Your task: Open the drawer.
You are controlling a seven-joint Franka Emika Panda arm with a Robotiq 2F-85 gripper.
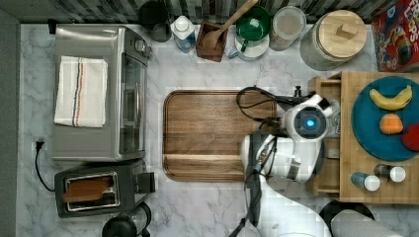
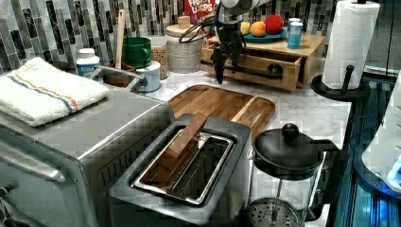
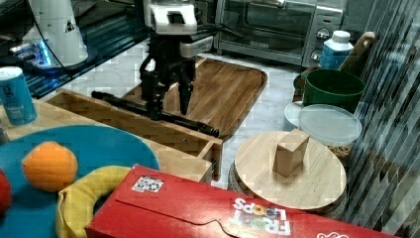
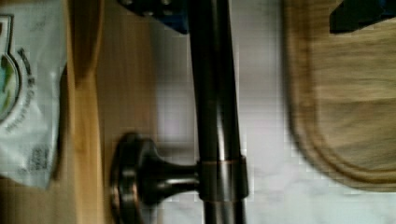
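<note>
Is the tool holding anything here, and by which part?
Nothing held: the open tool straddles the drawer's black handle bar, fingers spread either side.

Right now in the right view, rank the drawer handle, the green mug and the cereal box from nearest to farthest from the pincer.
1. Drawer handle: the black bar right at the pincer, between its fingers.
2. Green mug: off to the right view's right, by the tiled wall.
3. Cereal box: red, along the right view's bottom edge.

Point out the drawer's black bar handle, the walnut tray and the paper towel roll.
Bar handle (image 4: 212,84): wrist view, mid-bar.
Walnut tray (image 1: 207,133): top view, bare centre.
Paper towel roll (image 2: 350,42): left view, side.
</note>
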